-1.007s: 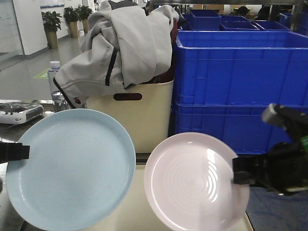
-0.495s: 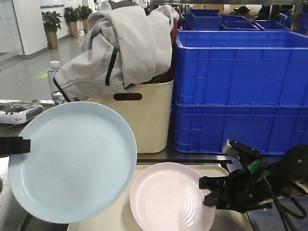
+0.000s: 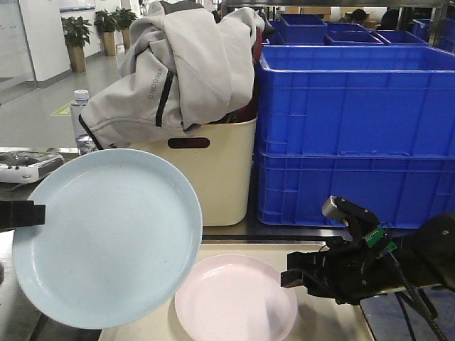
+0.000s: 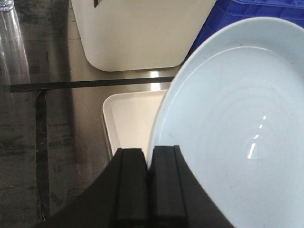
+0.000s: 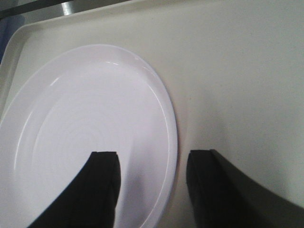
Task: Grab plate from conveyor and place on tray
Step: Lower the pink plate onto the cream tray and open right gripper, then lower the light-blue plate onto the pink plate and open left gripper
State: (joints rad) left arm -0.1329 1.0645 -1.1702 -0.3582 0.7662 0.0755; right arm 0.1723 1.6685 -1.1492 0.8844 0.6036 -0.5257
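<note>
The pink plate (image 3: 236,298), airborne a second ago, now lies flat on the tray (image 3: 323,323). At left, the left gripper (image 4: 147,161) clamps the blue plate (image 3: 106,238) by its rim, aloft and undelivered. At right, the right gripper (image 5: 152,161) gapes astride the pink plate's edge, gripping nothing.

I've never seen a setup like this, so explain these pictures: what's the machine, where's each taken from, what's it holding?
This is a two-armed robot; each arm ends in a pincer. The wide picture looks forward past both arms; the other two come from cameras on its wrists. The left pincer is shut on the rim of a pale blue plate, held up and tilted. The right pincer is open, its fingers either side of the rim of a pink plate lying on the cream tray. Behind stand a cream tub with a grey jacket draped on it and stacked blue crates.
</note>
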